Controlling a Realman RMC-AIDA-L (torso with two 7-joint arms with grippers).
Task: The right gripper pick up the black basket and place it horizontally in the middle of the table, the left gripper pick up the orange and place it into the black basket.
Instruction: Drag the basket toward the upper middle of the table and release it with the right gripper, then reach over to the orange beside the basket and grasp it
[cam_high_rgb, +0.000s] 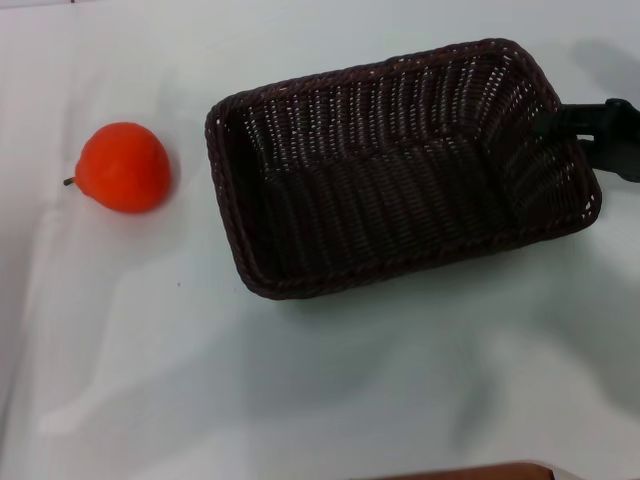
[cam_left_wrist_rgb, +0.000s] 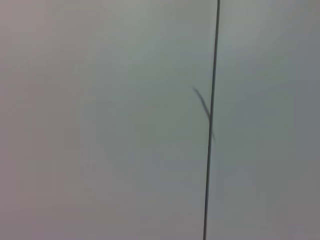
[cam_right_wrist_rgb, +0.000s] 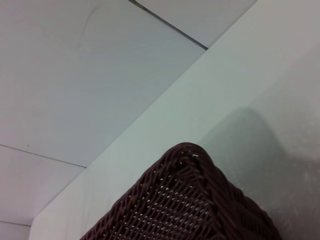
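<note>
Basket (cam_high_rgb: 400, 170) fills the upper middle and right of the head view, open side up, its long axis running roughly across the frame with the right end tipped slightly toward the top. The right gripper (cam_high_rgb: 562, 122) reaches in from the right edge and sits at the basket's right-hand rim, one dark finger lying over the wall, so it looks clamped on that rim, though the far finger is hidden behind the weave. The right wrist view shows only a basket corner (cam_right_wrist_rgb: 192, 200) close up against the table (cam_high_rgb: 300, 400). The orange (cam_high_rgb: 124, 167) rests on the table at the left, well apart from the basket, stem pointing to the left edge. The left gripper is not in any view; its wrist camera sees only a blank pale surface. By my reading the first step is in hand: the basket is being set level and centred. Next calls for letting go, and clearing the right arm before the left goes for the orange.
</note>
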